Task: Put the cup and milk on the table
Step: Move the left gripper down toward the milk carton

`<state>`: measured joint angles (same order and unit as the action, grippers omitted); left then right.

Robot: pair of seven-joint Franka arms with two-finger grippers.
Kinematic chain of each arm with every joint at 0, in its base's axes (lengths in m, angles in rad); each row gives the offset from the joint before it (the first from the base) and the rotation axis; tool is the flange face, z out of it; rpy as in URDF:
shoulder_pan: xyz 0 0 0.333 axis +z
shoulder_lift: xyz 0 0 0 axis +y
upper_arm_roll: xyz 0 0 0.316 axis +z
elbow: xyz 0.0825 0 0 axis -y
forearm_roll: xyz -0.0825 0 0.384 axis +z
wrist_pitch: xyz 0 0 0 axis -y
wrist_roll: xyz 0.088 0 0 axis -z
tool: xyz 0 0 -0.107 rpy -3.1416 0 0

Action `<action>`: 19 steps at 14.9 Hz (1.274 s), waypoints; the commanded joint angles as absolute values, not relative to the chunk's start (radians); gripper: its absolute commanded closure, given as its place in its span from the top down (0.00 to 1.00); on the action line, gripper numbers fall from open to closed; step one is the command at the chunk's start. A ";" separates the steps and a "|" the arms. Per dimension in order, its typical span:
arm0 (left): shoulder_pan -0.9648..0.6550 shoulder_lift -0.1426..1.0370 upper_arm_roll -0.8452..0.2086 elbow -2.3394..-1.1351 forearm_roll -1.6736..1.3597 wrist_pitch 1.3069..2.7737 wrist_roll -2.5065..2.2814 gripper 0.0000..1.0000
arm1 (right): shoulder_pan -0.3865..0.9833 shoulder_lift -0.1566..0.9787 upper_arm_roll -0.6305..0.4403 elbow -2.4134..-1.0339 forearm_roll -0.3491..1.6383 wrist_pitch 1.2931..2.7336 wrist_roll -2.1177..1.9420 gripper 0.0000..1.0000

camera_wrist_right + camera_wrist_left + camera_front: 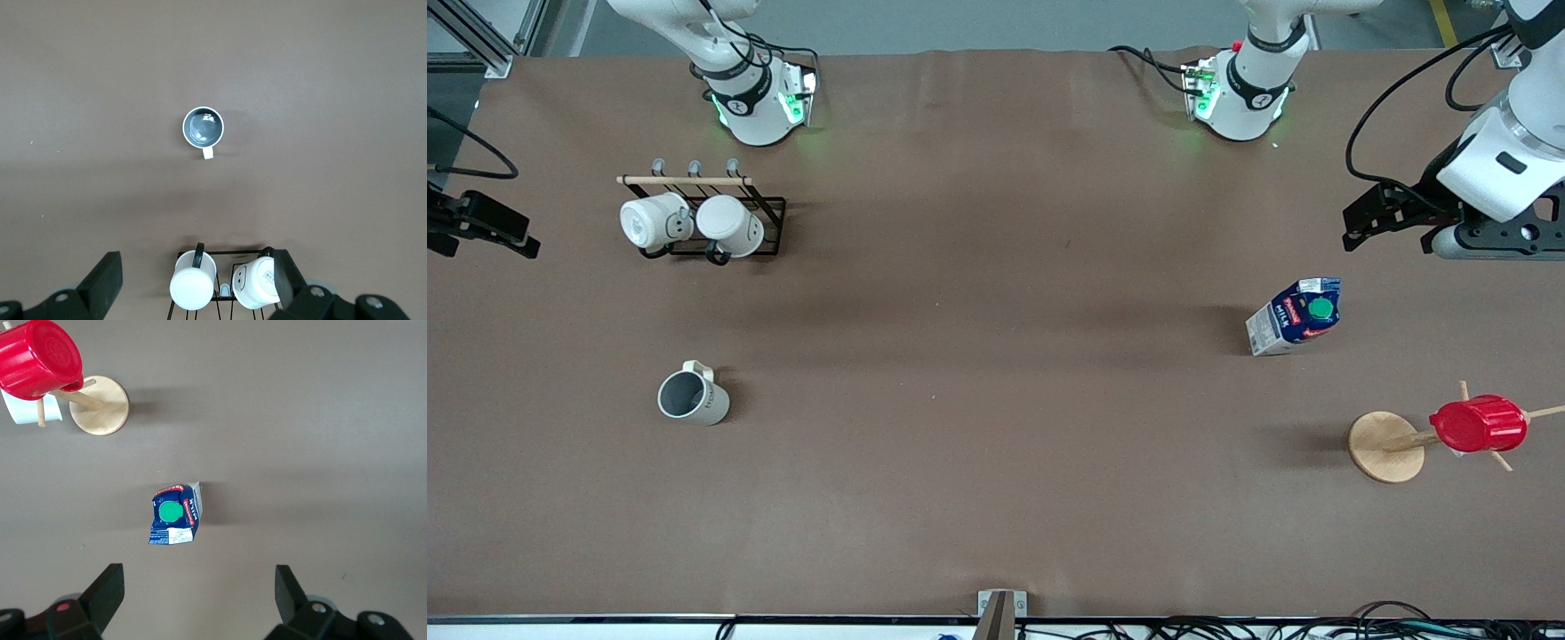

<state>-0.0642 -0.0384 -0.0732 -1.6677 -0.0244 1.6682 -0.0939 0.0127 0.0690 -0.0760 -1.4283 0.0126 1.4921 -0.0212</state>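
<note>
The cup [693,397] stands upright on the brown counter [996,444] toward the right arm's end, grey inside showing, its small handle turned toward the robots' bases. It sits nearer the front camera than the black wire rack [729,233], where 2 white mugs [692,224] hang side by side under a wooden bar. Cup and rack are well apart.

Over at the left arm's end, the milk [1296,316] stands on the counter too, green cap up, white printed panel facing the middle of the counter. Nearer the front camera than the carton is a wooden mug tree [1387,446] with a round base, and a red ribbed cup [1479,424] is perched on one of its pegs.

The left pincer [197,603] is up in the air over the bare counter beside the milk, fingers spread wide, holding nothing. The right pincer [197,283] is also aloft, over the rack with the 2 mugs, fingers [105,275] spread wide and empty as well; in the front view it only just shows at the edge of the picture. Neither pincer touches the cup or the milk.
</note>
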 commanded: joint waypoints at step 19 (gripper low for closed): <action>-0.015 0.008 -0.069 -1.830 0.063 1.828 -0.092 1.00 | 0.006 0.064 -0.067 -1.437 -0.006 1.503 -0.014 1.00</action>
